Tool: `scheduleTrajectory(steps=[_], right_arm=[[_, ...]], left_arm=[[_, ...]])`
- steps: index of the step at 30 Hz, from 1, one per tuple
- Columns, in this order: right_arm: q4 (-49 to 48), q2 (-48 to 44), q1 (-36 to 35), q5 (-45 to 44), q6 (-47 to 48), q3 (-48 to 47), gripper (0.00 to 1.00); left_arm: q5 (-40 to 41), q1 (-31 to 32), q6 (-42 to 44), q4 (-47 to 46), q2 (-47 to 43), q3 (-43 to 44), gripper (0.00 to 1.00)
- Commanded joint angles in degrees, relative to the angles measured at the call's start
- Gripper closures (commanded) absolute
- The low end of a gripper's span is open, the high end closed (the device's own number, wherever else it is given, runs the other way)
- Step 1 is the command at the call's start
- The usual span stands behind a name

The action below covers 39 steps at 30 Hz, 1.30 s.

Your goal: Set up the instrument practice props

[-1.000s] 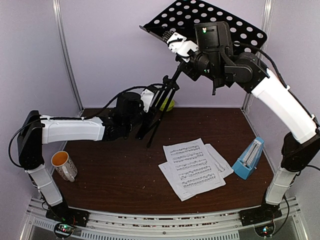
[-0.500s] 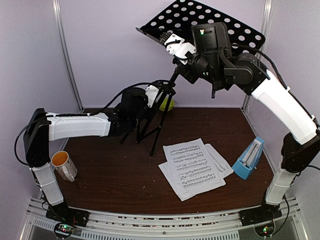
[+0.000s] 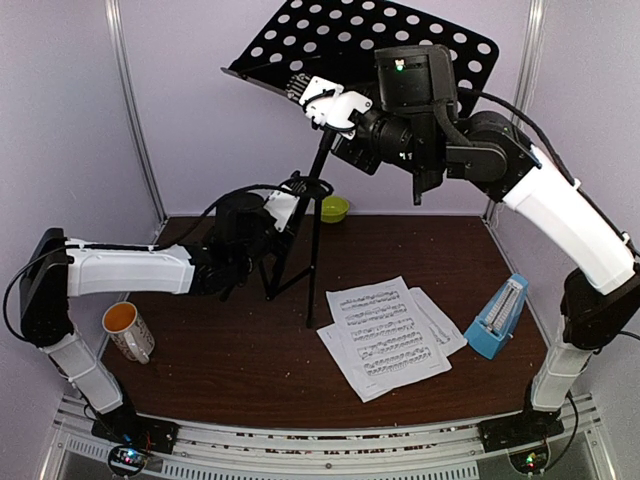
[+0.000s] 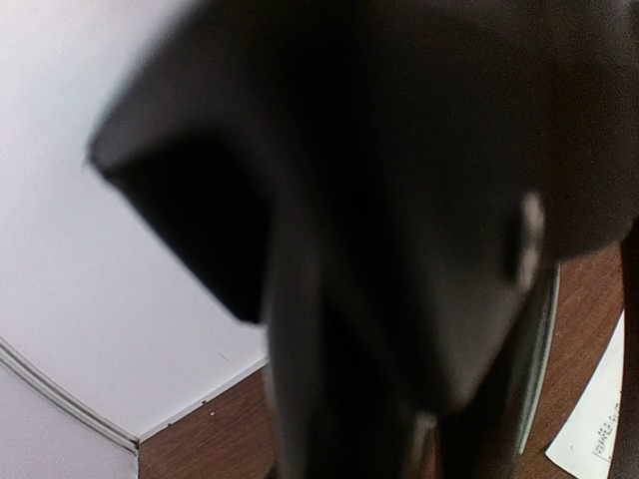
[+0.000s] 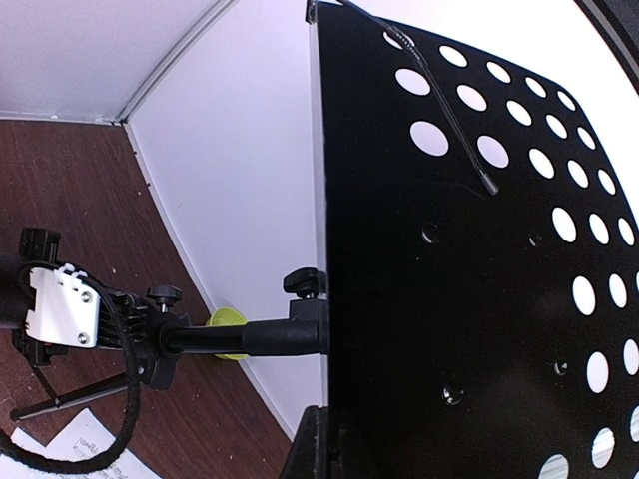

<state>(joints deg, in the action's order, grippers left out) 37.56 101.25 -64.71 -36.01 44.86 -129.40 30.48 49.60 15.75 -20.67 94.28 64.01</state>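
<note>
Right arm high, right pincer (image 3: 313,98) clamped on music stand (image 3: 317,240), left arm outstretched, left pincer (image 3: 289,202) grip unclear

The left arm (image 3: 130,268) is rising from its base at the near left, bending at a raised joint and stretching its white forearm level toward the middle, with the wrist tipping the left gripper (image 3: 288,205) up and to the right. Whether its jaws are apart or together is not showing, its own camera giving only a dark blur. The right arm (image 3: 565,225) is standing tall at the near right, leaning its white link up and inward, then folding at a black elbow so the wrist is pointing left, high above the other arm, the right gripper (image 3: 303,90) pinching its fingers tight on the music stand
</note>
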Motion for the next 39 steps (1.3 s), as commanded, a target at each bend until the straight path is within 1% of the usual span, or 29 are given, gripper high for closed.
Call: scheduleTrajectory(steps=[1,5,11,15,18,20,21,22,25,30,34,39], right_arm=[[-26.5,-3.6,-1.4,2.6,7.9,-4.2,1.0],[-28.0,-2.6,-2.3,6.8,9.7,-3.6,1.0],[-29.4,-1.0,-2.8,9.4,9.1,-1.0,1.0],[-30.8,0.0,-2.9,11.2,9.3,0.9,1.0],[-30.9,0.6,-2.9,12.3,8.3,1.0,1.0],[-30.9,0.9,-2.9,12.6,8.5,1.4,1.0],[-31.1,1.0,-2.9,12.7,8.9,1.7,1.0],[-31.3,1.2,-2.9,12.8,9.3,1.9,1.0],[-31.9,2.1,-2.8,13.1,10.0,1.8,1.0],[-32.7,2.9,-3.2,13.7,10.3,1.6,1.0],[-33.9,3.8,-4.1,13.8,11.8,2.0,1.0],[-34.7,4.9,-5.4,14.0,12.9,2.3,1.0]], left_arm=[[3.4,0.1,0.2,-5.9,-0.8,-3.9,1.0],[4.6,0.1,-3.3,-6.6,0.5,-4.3,1.0],[6.5,0.2,-11.2,-5.3,2.9,-3.1,1.0],[8.6,0.1,-14.0,-4.9,2.6,-4.6,0.96],[9.5,0.1,-15.7,-3.5,1.9,-5.7,0.9],[9.4,0.1,-16.5,-2.7,0.4,-6.8,0.83],[8.8,0.1,-17.2,-2.6,-0.8,-7.8,0.77],[7.8,0.1,-17.7,-2.5,-2.2,-8.8,0.71],[4.0,0.1,-19.7,-2.8,-6.6,-12.2,0.56],[-2.0,0.1,-21.6,-2.1,-13.0,-16.8,0.41],[-6.4,0.1,-22.9,-0.1,-16.8,-18.9,0.38],[-10.8,-0.4,-25.2,0.2,-21.2,-23.0,0.39]])
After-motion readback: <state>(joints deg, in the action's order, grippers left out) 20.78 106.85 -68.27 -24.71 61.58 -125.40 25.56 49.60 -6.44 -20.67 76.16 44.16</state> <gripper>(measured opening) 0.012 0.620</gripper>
